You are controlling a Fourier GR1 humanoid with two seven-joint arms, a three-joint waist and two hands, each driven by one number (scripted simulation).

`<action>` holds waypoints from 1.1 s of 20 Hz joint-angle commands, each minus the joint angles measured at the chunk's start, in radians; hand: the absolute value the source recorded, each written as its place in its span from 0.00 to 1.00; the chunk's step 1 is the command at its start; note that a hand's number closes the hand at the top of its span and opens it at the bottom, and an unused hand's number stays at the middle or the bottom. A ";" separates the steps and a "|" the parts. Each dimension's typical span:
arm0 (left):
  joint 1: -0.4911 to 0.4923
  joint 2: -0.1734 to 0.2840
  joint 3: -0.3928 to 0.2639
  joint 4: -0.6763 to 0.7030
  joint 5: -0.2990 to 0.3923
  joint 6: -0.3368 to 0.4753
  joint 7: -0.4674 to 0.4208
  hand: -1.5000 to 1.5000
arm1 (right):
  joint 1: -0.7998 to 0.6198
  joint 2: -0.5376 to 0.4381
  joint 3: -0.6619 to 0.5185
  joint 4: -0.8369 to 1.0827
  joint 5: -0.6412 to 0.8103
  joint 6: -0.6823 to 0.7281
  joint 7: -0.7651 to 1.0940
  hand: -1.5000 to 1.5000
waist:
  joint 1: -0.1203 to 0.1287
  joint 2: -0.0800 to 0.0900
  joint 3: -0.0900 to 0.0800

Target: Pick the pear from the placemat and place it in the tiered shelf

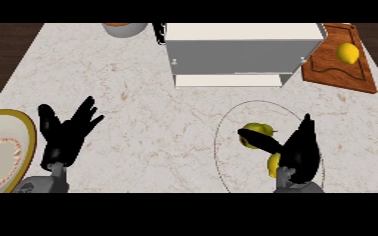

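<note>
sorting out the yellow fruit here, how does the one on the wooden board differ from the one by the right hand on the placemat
The lemon lies alone on the wooden board, far from both hands; the pear lies on the round placemat with the right hand open beside it, thumb across its front. The lemon shows whole; the pear is partly hidden. The lemon is plain yellow; the pear is greener, with a stem. Both are small, yellowish and rounded.

The shelf [240,55] stands at the back of the counter [148,115], near the middle. Right of it lies a cutting board [332,67] with a lemon [348,53] on it. A bowl [124,28] sits at the back, left of the shelf. In front of the shelf lies the placemat [229,130] with the pear [255,131] on it. A plate [18,145] lies at the left edge.
</note>
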 commanded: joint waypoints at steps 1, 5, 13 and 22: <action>0.047 -0.026 -0.021 0.019 -0.023 -0.007 -0.037 0.50 | 0.002 0.000 -0.016 0.054 0.001 -0.051 0.145 0.00 | -0.004 0.006 -0.001; 0.049 -0.003 -0.001 -0.037 -0.004 -0.014 0.017 0.50 | -0.091 0.000 0.001 0.209 -0.022 -0.151 0.144 0.00 | 0.012 0.006 0.000; 0.033 -0.037 -0.009 0.007 -0.054 0.007 0.007 0.50 | -0.185 -0.001 0.038 0.276 -0.179 -0.025 0.018 1.00 | 0.000 0.006 0.000; 0.011 -0.030 0.002 -0.003 -0.048 -0.033 0.011 0.50 | -0.270 -0.001 0.363 0.245 -0.245 0.149 -0.253 1.00 | 0.059 0.012 0.000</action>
